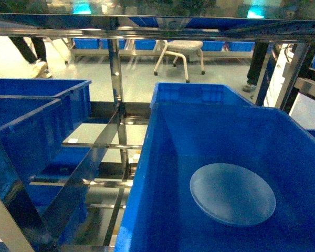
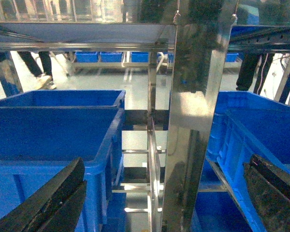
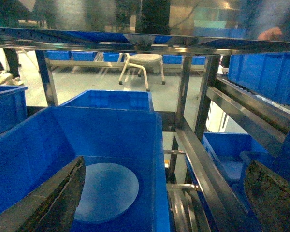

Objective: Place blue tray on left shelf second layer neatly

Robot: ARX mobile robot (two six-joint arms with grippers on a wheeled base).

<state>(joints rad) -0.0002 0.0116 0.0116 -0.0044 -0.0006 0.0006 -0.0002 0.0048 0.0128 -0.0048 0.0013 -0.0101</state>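
Note:
The blue tray (image 1: 232,193) is a pale round dish lying flat on the floor of a deep dark-blue crate (image 1: 163,173), right of the steel post. The right wrist view shows the tray (image 3: 108,191) low in that crate, left of my open right gripper (image 3: 167,163), whose fingers (image 3: 58,198) hold nothing. The left shelf second layer (image 1: 94,144) is a steel tier of open rails with dark-blue crates (image 1: 37,115) on it. My left gripper (image 2: 166,162) is open and empty before a steel post (image 2: 193,121), in front of that tier's rails (image 2: 152,154). Neither gripper shows in the head view.
A steel tier (image 1: 157,26) runs overhead across the head view. Beyond the rack stand a white chair (image 1: 181,50) and a person's legs (image 1: 34,52). More blue crates (image 3: 261,72) sit on the rack at the right, one (image 3: 232,159) lower down.

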